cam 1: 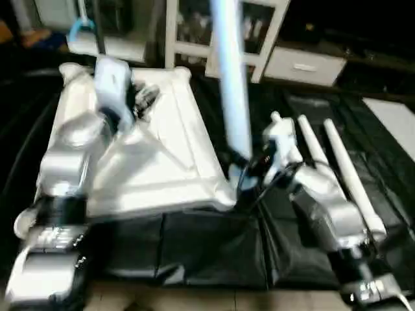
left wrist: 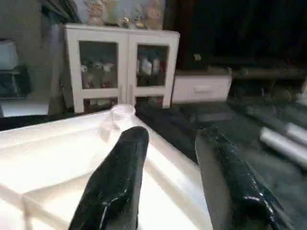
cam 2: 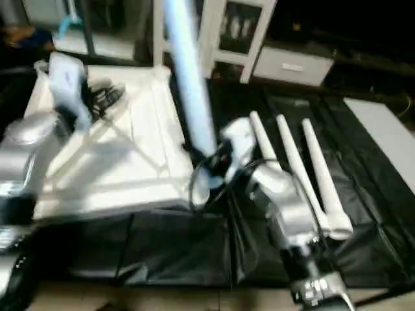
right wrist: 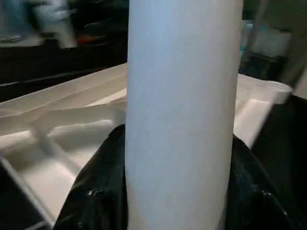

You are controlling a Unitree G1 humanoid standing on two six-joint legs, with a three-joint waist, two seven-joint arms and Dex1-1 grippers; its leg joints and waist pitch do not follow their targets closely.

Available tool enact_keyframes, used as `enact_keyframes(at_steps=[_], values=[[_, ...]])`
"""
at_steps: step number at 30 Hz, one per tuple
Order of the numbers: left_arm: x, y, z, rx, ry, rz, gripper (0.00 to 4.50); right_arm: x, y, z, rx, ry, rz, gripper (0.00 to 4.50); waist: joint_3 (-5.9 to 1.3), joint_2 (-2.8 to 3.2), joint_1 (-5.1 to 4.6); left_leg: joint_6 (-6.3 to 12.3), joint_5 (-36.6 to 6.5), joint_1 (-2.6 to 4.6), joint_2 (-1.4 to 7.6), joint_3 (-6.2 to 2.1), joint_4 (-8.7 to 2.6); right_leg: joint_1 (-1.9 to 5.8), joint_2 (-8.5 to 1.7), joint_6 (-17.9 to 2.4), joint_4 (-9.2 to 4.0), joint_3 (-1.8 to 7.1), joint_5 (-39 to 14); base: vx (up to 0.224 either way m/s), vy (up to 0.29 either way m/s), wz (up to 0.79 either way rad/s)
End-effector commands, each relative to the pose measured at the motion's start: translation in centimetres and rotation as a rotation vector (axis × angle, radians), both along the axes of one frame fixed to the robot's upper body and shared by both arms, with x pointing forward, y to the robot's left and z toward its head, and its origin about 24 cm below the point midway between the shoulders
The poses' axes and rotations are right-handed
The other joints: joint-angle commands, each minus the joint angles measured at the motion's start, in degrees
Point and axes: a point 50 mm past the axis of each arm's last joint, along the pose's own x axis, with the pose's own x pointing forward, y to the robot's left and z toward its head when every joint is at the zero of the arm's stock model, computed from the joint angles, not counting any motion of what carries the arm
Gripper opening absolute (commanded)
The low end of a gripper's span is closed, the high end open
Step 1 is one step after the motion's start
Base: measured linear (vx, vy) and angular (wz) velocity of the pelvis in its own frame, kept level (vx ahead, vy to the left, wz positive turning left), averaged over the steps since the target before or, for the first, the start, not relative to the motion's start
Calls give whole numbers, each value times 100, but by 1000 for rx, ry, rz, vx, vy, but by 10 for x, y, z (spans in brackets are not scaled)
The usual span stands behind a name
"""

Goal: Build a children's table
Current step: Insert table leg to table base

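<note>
The white table top (cam 1: 168, 129) lies upside down on a black sheet, ribs facing up. One white leg (cam 1: 232, 84) stands upright at its near right corner, and my right gripper (cam 1: 245, 170) is shut on the leg's lower part; in the right wrist view the leg (right wrist: 182, 110) sits between the black fingers (right wrist: 96, 196). Three more white legs (cam 1: 343, 168) lie side by side on the sheet to the right. My left gripper (cam 1: 144, 98) hovers open over the top's far part, its fingers (left wrist: 115, 182) apart with a corner socket (left wrist: 120, 112) beyond them.
A white cabinet with glass doors (left wrist: 124, 67) and a low white drawer unit (cam 1: 305, 65) stand beyond the sheet. A pale panel (cam 1: 395, 123) lies at the far right. The black sheet (cam 1: 194, 253) ends near the front edge on a light floor.
</note>
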Motion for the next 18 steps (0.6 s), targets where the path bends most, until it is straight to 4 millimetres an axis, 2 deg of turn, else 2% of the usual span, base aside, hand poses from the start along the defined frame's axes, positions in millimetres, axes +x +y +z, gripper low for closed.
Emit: enact_keyframes(at_steps=[1, 2, 3, 4, 5, 6, 8, 9, 10, 12, 13, 15, 18], values=[[5, -19, 3, -22, 14, -39, 232, -1, 2, 4, -28, -38, 11, 186, -397, 92, 39, -119, -478, 148, 199, -86, -364, 248, -398, -995, -373, 251, 85, 0, 0, 0], [6, -29, 12, -22, -6, -63, 232, -2, 4, 2, -37, -35, 15, 186, -399, 89, 40, -102, -408, 144, 195, -83, -362, 250, -391, -1020, -363, 249, 226, 0, 0, 0], [7, -37, 19, -23, -29, -88, 240, -2, 6, 0, -46, -32, 13, 186, -406, 133, 43, -104, -349, 144, 188, -86, -359, 250, -384, -1043, -347, 248, 368, 0, 0, 0], [2, -49, 34, -50, -72, -155, 247, 1, 4, -4, -70, -28, -15, 186, -408, 131, 50, -82, -256, 145, 191, -81, -351, 268, -394, -1135, -329, 244, 672, 0, 0, 0], [-2, -56, 44, -73, -100, -203, 255, 2, 2, -6, -89, -25, -35, 186, -417, 110, 57, -80, -237, 148, 192, -81, -346, 275, -396, -1164, -332, 241, 718, 0, 0, 0], [-9, -66, 59, -108, -146, -279, 264, 4, -1, -8, -109, -22, -60, 186, -409, 135, 74, -102, -241, 151, 192, -79, -350, 280, -397, -1231, -325, 238, 770, 0, 0, 0], [-26, -81, 83, -160, -224, -426, 281, 8, -6, -13, -136, -10, -108, 186, -408, 100, 79, -155, -270, 153, 194, -66, -345, 291, -390, -1284, -323, 234, 795, 0, 0, 0], [-32, -86, 91, -173, -248, -478, 284, 9, -8, -14, -143, -4, -125, 186, -393, 98, 68, -196, -334, 130, 187, -66, -353, 311, -391, -1267, -315, 239, 741, 0, 0, 0], [-42, -93, 101, -190, -281, -556, 284, 10, -11, -15, -146, 0, -146, 185, -392, 103, 68, -221, -425, 148, 193, -60, -351, 303, -391, -1236, -324, 241, 646, 0, 0, 0], [-49, -97, 107, -200, -302, -608, 284, 11, -12, -16, -148, 2, -159, 185, -363, 92, 47, -231, -601, 138, 180, -56, -358, 298, -375, -1150, -361, 244, 399, 0, 0, 0], [-64, -105, 115, -231, -321, -703, 284, 11, -13, -17, -152, 9, -168, 185, -365, 111, 47, -239, -651, 140, 179, -58, -359, 300, -373, -1124, -368, 247, 316, 0, 0, 0], [-66, -106, 113, -254, -303, -704, 284, 13, -14, -17, -153, 14, -185, 185, -359, 102, 32, -314, -769, 130, 179, -57, -357, 288, -359, -1075, -376, 247, 137, 0, 0, 0], [-63, -101, 107, -224, -317, -679, 284, 15, -14, -17, -151, 11, -191, 185, -351, 104, 18, -312, -979, 134, 175, -64, -366, 273, -347, -886, -438, 245, -305, 0, 0, 0]])
